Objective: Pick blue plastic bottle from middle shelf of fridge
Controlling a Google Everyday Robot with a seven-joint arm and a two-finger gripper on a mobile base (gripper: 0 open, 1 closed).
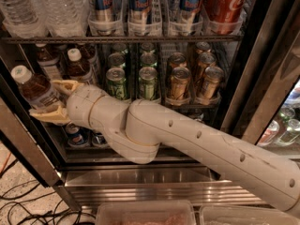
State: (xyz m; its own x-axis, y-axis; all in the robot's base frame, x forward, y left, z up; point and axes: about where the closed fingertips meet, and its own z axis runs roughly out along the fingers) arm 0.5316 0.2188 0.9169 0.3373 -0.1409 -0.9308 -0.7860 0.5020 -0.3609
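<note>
Holds blue plastic bottle [35, 90] tilted (cap up-left) in gripper [54, 101], jaws closed around it, left of middle shelf [206, 106].

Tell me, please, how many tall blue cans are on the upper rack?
3 tall blue cans in a front row: left, middle, right; others may hide behind. The gripper, lower left, is shut on the blue plastic bottle.

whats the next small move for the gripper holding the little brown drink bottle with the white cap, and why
Probably draw the gripper straight back out of the stainless-steel fridge. Its tan fingers are shut on the small clear plastic bottle of brown drink, which sits tilted, apparently out of its row on the middle wire shelf and close to the dark door frame.
</note>
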